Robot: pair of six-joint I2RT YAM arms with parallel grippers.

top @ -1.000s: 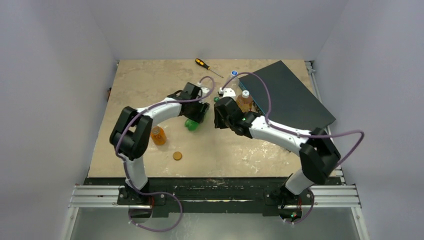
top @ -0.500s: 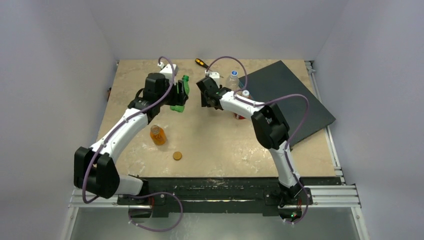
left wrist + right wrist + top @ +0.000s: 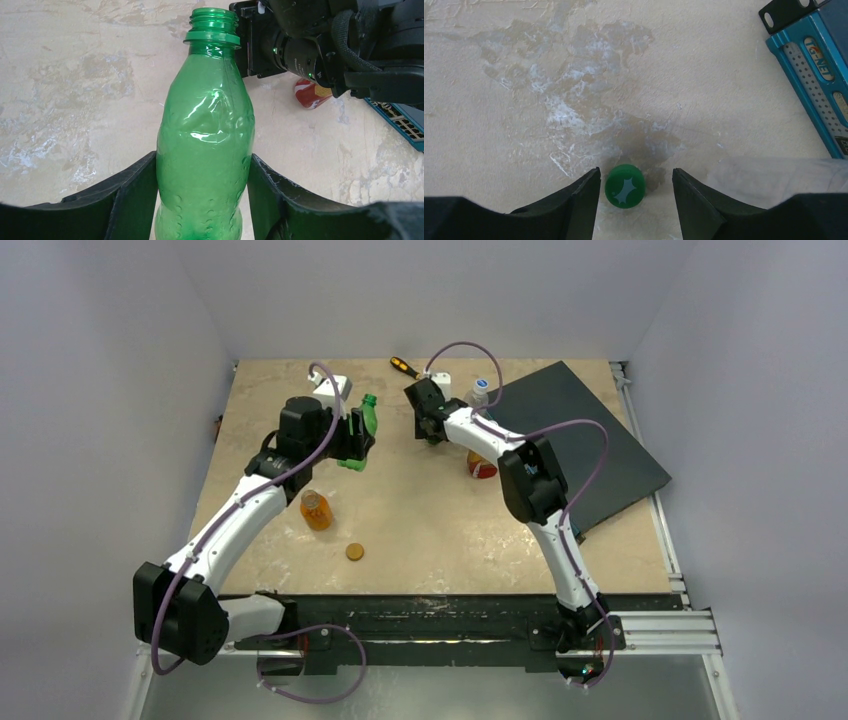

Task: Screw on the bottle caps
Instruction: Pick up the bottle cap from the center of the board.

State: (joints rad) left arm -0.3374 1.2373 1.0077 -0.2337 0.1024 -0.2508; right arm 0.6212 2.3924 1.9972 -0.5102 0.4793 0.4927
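- green bottle [image 3: 205, 145]: glossy, translucent plastic, creased.
- green cap [image 3: 624, 186]: smooth plastic, slight sheen.
- bench [image 3: 574, 75]: matt beige, mottled and stone-like, with chalky white scuffs.
- right gripper [image 3: 635, 175] fingers [image 3: 574, 205]: matt black, rough-edged.

four bottles [image 3: 316, 510], two loose caps [image 3: 354, 552], one screwdriver [image 3: 403, 365]

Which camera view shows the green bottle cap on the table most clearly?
The right wrist view: the green cap lies top up, large and sharp, inside the open right pincer. In the top external view I cannot make it out. The left wrist view does not show it.
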